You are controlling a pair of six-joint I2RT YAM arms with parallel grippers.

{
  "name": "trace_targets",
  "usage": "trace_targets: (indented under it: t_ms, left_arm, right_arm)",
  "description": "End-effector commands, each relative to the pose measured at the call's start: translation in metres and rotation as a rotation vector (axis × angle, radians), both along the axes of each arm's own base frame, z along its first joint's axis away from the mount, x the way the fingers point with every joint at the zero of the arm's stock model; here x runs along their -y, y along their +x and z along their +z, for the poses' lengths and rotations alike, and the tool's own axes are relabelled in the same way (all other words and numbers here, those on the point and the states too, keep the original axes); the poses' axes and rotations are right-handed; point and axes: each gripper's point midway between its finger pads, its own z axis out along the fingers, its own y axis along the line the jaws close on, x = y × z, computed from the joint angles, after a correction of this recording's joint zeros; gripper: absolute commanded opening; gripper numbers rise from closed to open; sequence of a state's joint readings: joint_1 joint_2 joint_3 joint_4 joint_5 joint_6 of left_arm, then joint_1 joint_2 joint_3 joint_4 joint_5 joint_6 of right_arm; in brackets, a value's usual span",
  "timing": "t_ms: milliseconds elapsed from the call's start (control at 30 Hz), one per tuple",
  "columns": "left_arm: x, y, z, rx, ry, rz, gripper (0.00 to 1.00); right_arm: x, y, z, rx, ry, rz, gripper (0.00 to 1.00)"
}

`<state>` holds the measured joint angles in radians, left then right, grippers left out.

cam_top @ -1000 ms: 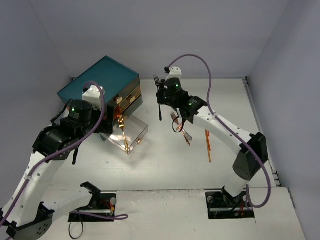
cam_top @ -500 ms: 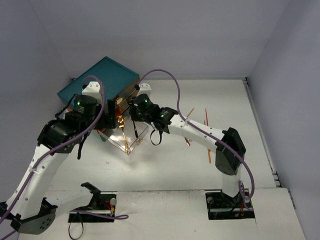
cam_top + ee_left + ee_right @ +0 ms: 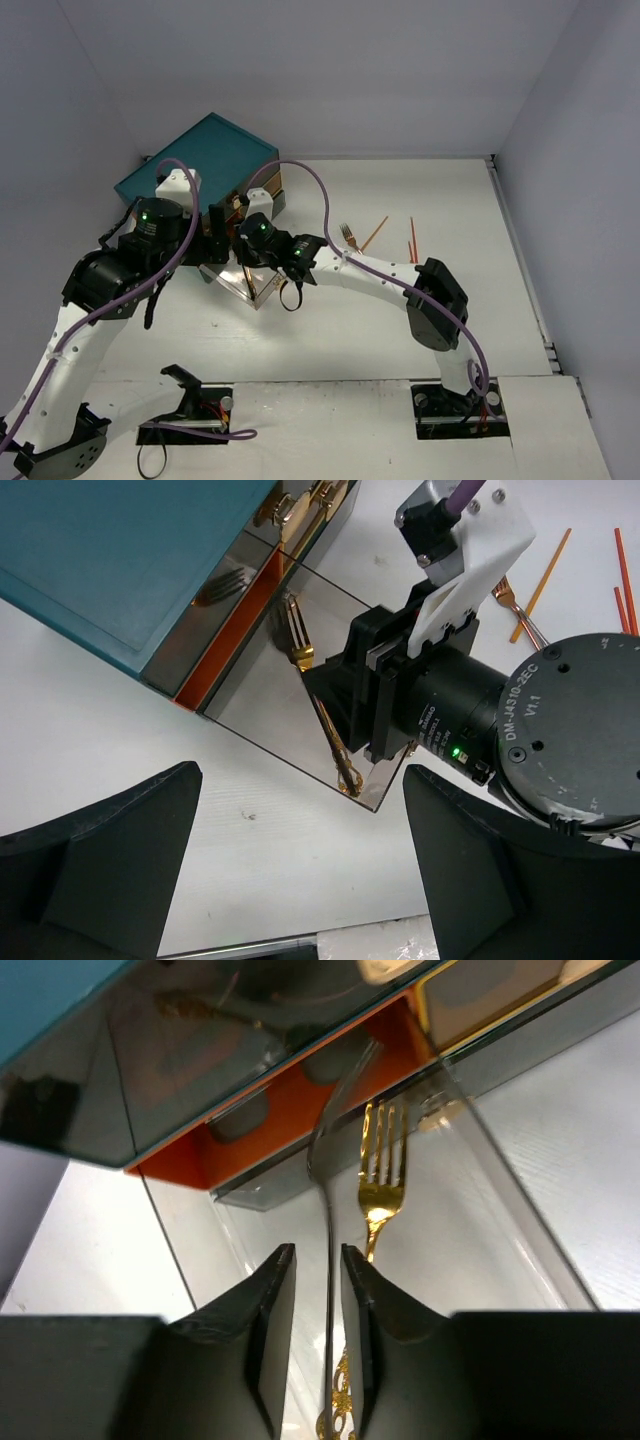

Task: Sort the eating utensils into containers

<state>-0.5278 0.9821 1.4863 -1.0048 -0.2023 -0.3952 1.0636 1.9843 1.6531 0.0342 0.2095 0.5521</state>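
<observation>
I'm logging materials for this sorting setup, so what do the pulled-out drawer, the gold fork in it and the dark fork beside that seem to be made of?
Pulled-out drawer: likely clear, slightly smoky acrylic; the white table shows through it.
Gold fork: looks like polished gold-coloured metal, given its bright glints.
Dark fork: probably metal with a dark finish, thin and faintly shiny; uncertain.

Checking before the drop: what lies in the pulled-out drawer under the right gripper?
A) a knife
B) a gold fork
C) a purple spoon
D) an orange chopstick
B: the right wrist view shows a gold fork lying on the floor of the clear drawer, beside the dark fork between the fingers of the right gripper.
</observation>
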Motion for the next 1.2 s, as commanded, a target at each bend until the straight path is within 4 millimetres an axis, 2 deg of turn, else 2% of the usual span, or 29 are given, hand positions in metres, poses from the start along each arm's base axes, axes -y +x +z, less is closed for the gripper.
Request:
trace_targets:
  t_ms: [0, 67, 167, 267, 333, 367, 433, 533, 600, 767, 900, 1033, 1167]
  left_arm:
    - [-0.008, -0.005, 0.013, 0.058, -0.007, 0.003, 0.8]
    - [-0.007, -0.009, 0.012, 0.061, -0.014, -0.005, 0.8]
    - [-0.003, -0.015, 0.007, 0.056, -0.02, -0.031, 0.8]
    - [0.003, -0.021, -0.001, 0.038, -0.025, -0.059, 0.8]
    - [0.006, -0.023, -0.007, 0.024, -0.021, -0.078, 0.8]
    - [0.008, -0.024, -0.009, 0.019, -0.021, -0.087, 0.8]
    - [0.012, -0.026, -0.012, 0.009, -0.022, -0.106, 0.8]
    - [0.014, -0.025, -0.014, 0.002, -0.018, -0.117, 0.8]
    - [0.016, -0.023, -0.012, 0.0, -0.021, -0.12, 0.8]
    - [0.013, -0.018, -0.01, 0.003, -0.012, -0.087, 0.8]
    - [0.018, -0.017, -0.01, -0.008, -0.036, -0.085, 0.8]
    - [0.016, -0.013, -0.019, -0.033, -0.028, -0.049, 0.8]
    - [0.015, -0.008, -0.023, -0.045, -0.021, -0.016, 0.8]
  right_arm:
    - [-0.008, -0.001, 0.059, 0.129, 0.082, 0.009, 0.33]
    - [0.007, 0.003, 0.072, 0.181, 0.053, -0.014, 0.43]
    - [0.035, 0.008, 0.094, 0.234, 0.036, -0.053, 0.46]
    - [0.073, 0.017, 0.092, 0.249, -0.01, -0.121, 0.48]
    - [0.102, 0.025, 0.073, 0.227, -0.062, -0.167, 0.49]
    - [0.117, 0.029, 0.073, 0.222, -0.068, -0.191, 0.49]
    - [0.143, 0.036, 0.058, 0.195, -0.101, -0.222, 0.48]
    - [0.177, 0.036, 0.028, 0.149, -0.17, -0.24, 0.48]
    - [0.21, 0.042, 0.006, 0.102, -0.218, -0.264, 0.47]
    - [0.265, 0.05, -0.033, -0.005, -0.26, -0.286, 0.42]
    - [0.281, 0.047, -0.056, -0.059, -0.289, -0.262, 0.43]
    - [0.292, 0.047, -0.08, -0.114, -0.324, -0.243, 0.43]
    - [0.301, 0.049, -0.095, -0.146, -0.35, -0.223, 0.42]
